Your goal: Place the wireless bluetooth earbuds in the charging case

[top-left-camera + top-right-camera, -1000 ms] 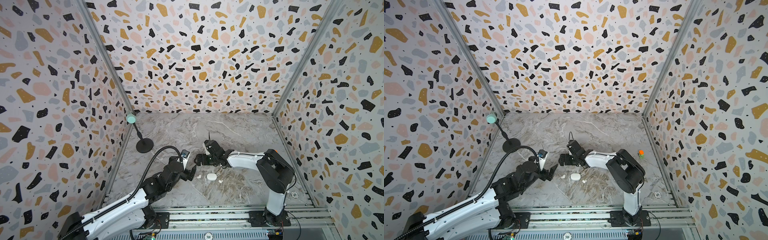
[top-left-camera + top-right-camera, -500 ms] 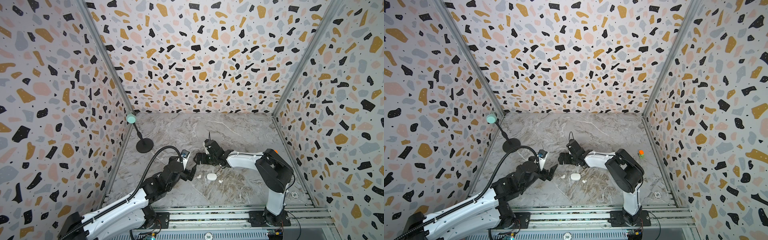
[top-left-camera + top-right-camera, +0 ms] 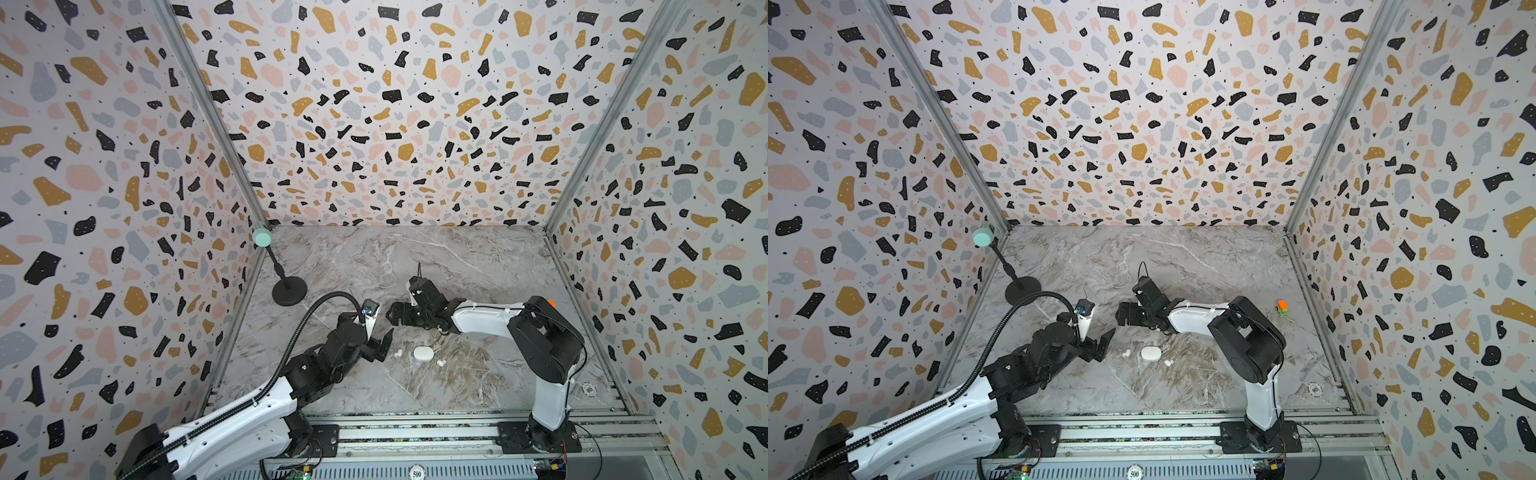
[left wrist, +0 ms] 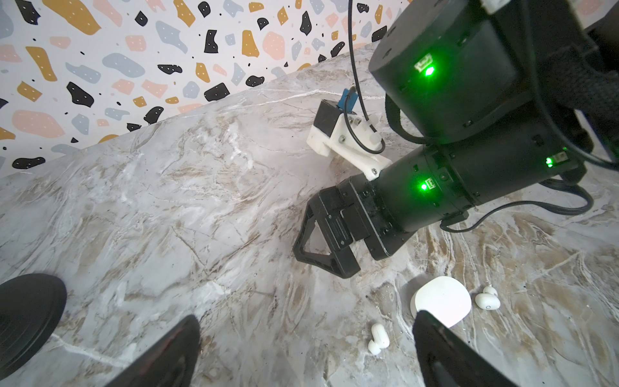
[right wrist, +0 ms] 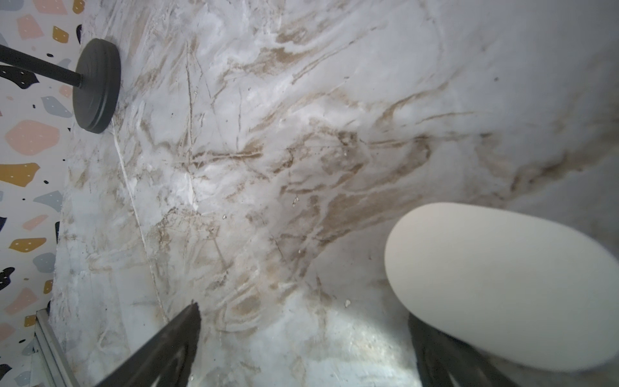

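Note:
A closed white oval charging case (image 3: 423,353) (image 3: 1150,353) (image 4: 442,300) lies on the marble floor. One white earbud (image 3: 397,353) (image 4: 378,338) lies just left of it, another (image 3: 440,363) (image 4: 487,300) just right. My left gripper (image 3: 382,345) (image 4: 306,320) hangs open beside the left earbud, nothing between its fingers. My right gripper (image 3: 399,318) (image 5: 304,311) stands open behind the case, with bare floor between its fingers. In the right wrist view a large white oval body (image 5: 502,284), like a case, covers one fingertip; I cannot tell what it is.
A black stand (image 3: 289,291) with a mint head (image 3: 262,238) stands at the back left. A small orange and green object (image 3: 1283,308) sits near the right wall, and a round token (image 3: 589,388) lies front right. Patterned walls close in three sides; a metal rail (image 3: 415,432) runs along the front.
The right arm has eased very slightly to the left. The left arm, the case and the earbuds have not moved.

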### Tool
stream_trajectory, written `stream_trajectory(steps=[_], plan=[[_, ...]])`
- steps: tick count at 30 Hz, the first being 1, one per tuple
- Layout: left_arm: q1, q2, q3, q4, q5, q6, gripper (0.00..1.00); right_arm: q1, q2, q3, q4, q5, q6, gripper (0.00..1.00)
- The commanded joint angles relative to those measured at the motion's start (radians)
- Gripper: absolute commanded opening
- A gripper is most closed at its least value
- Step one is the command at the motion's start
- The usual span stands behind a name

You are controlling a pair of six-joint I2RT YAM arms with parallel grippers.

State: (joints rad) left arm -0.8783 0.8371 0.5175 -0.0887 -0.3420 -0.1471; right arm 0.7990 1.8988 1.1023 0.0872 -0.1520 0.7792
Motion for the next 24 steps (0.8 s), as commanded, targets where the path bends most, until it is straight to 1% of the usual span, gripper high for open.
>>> stream_trajectory(steps=[1, 5, 8, 12, 16, 18, 21, 23, 24], plan=[[-0.002, -0.004, 0.002, 0.021, -0.009, -0.011, 1.0, 0.021, -0.077, -0.007, -0.029, 0.015, 0.015, 0.97], [-0.004, -0.02, 0.005, 0.027, -0.015, -0.02, 1.0, 0.072, -0.202, -0.027, -0.083, 0.054, 0.017, 0.99], [-0.001, -0.038, 0.009, 0.027, -0.02, -0.034, 1.0, 0.089, -0.298, -0.039, -0.157, 0.083, 0.043, 1.0], [-0.002, -0.076, 0.011, 0.019, -0.033, -0.075, 1.0, 0.093, -0.405, -0.054, -0.33, 0.162, 0.111, 0.99], [-0.001, -0.105, 0.057, -0.052, -0.088, -0.158, 1.0, 0.105, -0.428, -0.016, -0.58, 0.194, 0.202, 0.99], [-0.001, -0.108, 0.091, -0.109, -0.12, -0.188, 1.0, 0.122, -0.427, -0.01, -0.665, 0.194, 0.236, 0.99], [-0.001, -0.119, 0.11, -0.173, -0.121, -0.239, 1.0, 0.16, -0.437, -0.03, -0.73, 0.186, 0.273, 0.99], [-0.002, -0.137, 0.096, -0.194, -0.117, -0.282, 1.0, 0.2, -0.437, -0.021, -0.778, 0.232, 0.29, 1.0], [-0.001, -0.148, 0.089, -0.204, -0.133, -0.312, 1.0, 0.215, -0.431, -0.006, -0.812, 0.248, 0.297, 0.99]])
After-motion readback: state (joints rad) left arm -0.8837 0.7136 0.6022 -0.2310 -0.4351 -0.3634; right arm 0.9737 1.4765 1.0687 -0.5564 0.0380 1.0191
